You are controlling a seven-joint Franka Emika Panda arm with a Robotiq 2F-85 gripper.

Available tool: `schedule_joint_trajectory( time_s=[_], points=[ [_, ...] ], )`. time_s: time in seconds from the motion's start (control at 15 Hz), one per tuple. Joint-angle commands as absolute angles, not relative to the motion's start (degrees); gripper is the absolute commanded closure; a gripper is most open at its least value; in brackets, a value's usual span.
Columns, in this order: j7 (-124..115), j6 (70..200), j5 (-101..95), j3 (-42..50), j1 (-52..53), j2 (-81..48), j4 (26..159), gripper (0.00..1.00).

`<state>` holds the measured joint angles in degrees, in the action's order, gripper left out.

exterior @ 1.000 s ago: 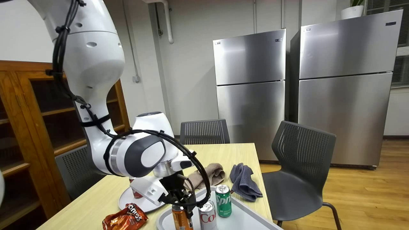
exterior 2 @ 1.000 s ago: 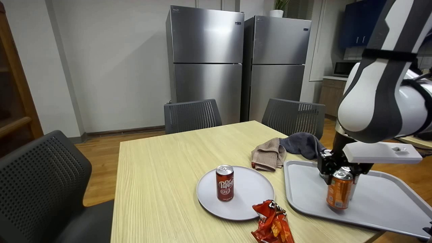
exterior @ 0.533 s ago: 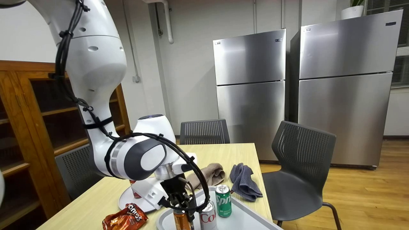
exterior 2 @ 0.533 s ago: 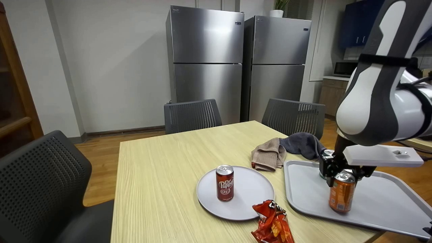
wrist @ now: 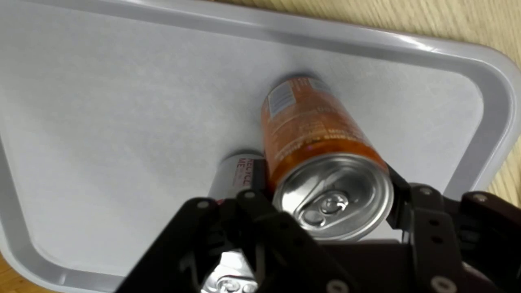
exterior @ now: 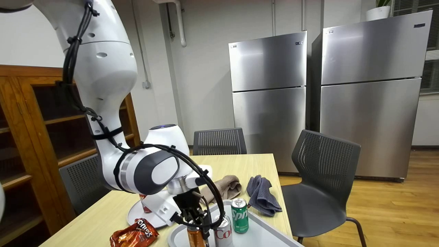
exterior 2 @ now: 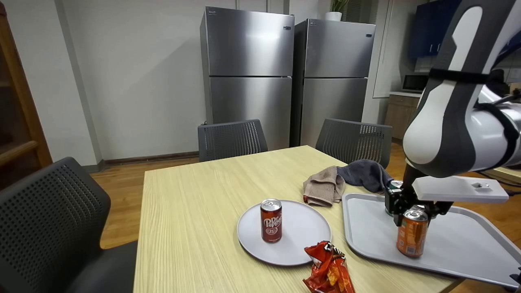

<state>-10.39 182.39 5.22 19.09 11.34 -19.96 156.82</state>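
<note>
An orange can (wrist: pixel 309 118) stands between the fingers of my gripper (wrist: pixel 327 179) in the wrist view, with a finger pressed against each side near its top. The can leans a little in an exterior view (exterior 2: pixel 412 240). Its base is at the grey tray (wrist: pixel 122 101); whether it bears on the surface I cannot tell. Close beside it is a silver Coke can (exterior: pixel 223 236), partly covered by a finger (wrist: pixel 259 179) in the wrist view. A green Sprite can (exterior: pixel 240 219) stands on the tray just past the silver one.
A grey plate (exterior 2: pixel 252 236) bears a Dr Pepper can (exterior 2: pixel 271 224). Near it lies a red Doritos bag (exterior 2: pixel 329 268). A brown cloth (exterior 2: pixel 325 185) and a blue cloth (exterior 2: pixel 366 175) lie along the tray's far side. Chairs surround the wooden table (exterior 2: pixel 195 211).
The arm has come down slightly, and the gripper has shifted a little with the orange can, which leans about as much as a second ago. Over the last half second hardly anything moves.
</note>
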Motion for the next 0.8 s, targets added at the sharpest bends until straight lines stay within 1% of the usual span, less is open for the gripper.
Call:
schedule_joint_trajectory(
  time_s=[0.0,0.07,0.13,0.2,0.33,0.73],
  points=[
    [-10.51,183.17,6.35,18.27,10.76,-20.48,155.99,0.62],
    [-10.53,183.05,6.35,18.45,10.91,-20.59,155.93,0.62],
    [-10.63,183.15,6.41,18.86,11.29,-20.75,155.86,0.12],
    [-10.52,182.86,6.38,18.66,11.06,-20.44,155.83,0.11],
    [-10.36,182.66,6.30,18.59,10.91,-19.70,155.73,0.01],
    [-9.81,181.00,5.60,20.39,12.67,-16.46,155.73,0.00]
  ],
)
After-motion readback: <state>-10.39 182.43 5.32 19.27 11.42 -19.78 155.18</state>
